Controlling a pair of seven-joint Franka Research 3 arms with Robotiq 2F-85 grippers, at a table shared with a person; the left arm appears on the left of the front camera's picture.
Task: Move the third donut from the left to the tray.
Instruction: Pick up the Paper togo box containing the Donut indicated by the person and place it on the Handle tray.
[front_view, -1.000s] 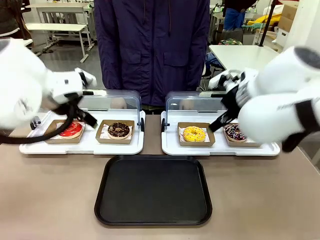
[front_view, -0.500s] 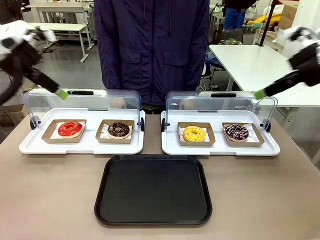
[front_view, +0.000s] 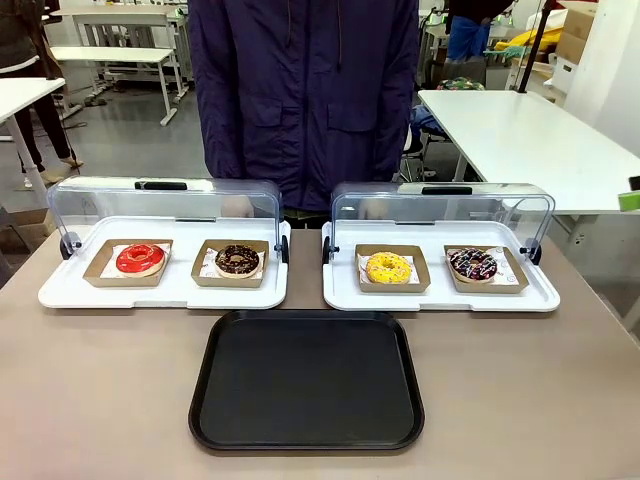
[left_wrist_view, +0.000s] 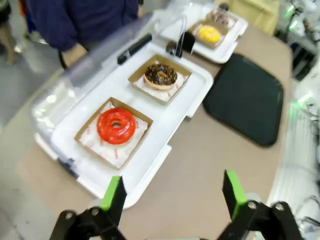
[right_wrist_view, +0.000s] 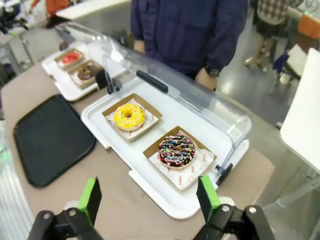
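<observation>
Having pulled back off the bench (front_view: 100, 400), I am holding my left fingers (left_wrist_view: 114, 192) and right fingers (right_wrist_view: 207, 194) wide and empty, leaving the tray (front_view: 305, 385) bare and the yellow donut (front_view: 388, 267) sitting untouched in its holder (front_view: 422, 280) beyond.

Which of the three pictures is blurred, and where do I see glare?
Left wrist view: blurred; the red-iced donut has soft edges. Front view: sharp, evenly lit. Right wrist view: mostly sharp; pale glare streaks the clear lid behind the yellow donut.

Yellow sprinkled donut (front_view: 388, 267) upright in cardboard holder (front_view: 420, 284) — black tray (front_view: 306, 380) nearby, apart
</observation>
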